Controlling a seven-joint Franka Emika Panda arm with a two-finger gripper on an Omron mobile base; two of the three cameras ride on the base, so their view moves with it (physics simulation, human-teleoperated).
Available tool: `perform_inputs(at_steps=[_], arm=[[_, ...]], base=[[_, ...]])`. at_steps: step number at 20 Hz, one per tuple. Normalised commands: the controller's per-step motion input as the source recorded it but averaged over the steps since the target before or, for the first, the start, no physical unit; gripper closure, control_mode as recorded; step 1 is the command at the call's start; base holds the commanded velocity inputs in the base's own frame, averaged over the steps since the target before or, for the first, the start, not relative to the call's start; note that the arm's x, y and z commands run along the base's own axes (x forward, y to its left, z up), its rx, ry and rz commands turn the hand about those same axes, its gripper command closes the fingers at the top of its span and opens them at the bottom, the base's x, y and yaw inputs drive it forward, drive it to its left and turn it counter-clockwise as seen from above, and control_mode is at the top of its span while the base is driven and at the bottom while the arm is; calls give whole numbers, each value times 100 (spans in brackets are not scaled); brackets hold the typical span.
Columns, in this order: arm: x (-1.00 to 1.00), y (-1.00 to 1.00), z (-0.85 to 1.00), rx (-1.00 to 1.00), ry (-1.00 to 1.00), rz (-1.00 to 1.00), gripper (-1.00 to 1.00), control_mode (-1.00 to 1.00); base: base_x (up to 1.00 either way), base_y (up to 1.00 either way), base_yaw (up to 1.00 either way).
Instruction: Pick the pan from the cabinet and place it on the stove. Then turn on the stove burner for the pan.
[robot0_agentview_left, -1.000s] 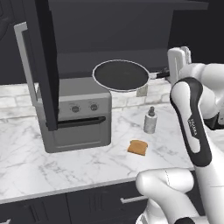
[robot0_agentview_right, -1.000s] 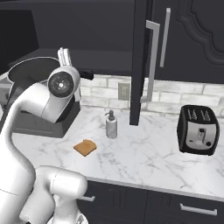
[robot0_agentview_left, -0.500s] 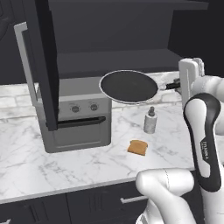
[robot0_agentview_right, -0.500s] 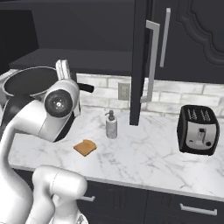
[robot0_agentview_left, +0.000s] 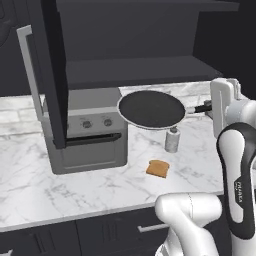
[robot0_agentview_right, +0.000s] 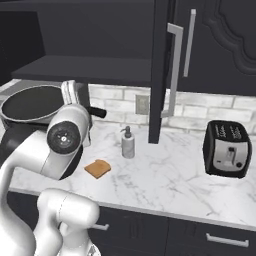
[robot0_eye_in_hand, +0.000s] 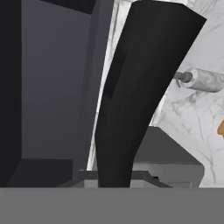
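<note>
No writing reads clearly anywhere. The pan hangs level in the air above the counter, beside the toaster oven, its handle pointing right into the gripper, which pinches it.

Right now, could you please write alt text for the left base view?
The gripper holds the pan by its handle, level in the air above the marble counter, beside a toaster oven; toast and a soap dispenser sit below.
</note>
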Motion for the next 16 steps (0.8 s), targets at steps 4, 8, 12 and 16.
perform_inputs(at_steps=[4,8,12,16], arm=[[0,0,0,0,0,0,100,100],[0,0,0,0,0,0,100,100],[0,0,0,0,0,0,100,100],[0,0,0,0,0,0,100,100]], base=[[-46,0,6],[-67,0,4],[-70,0,4],[-63,0,6]])
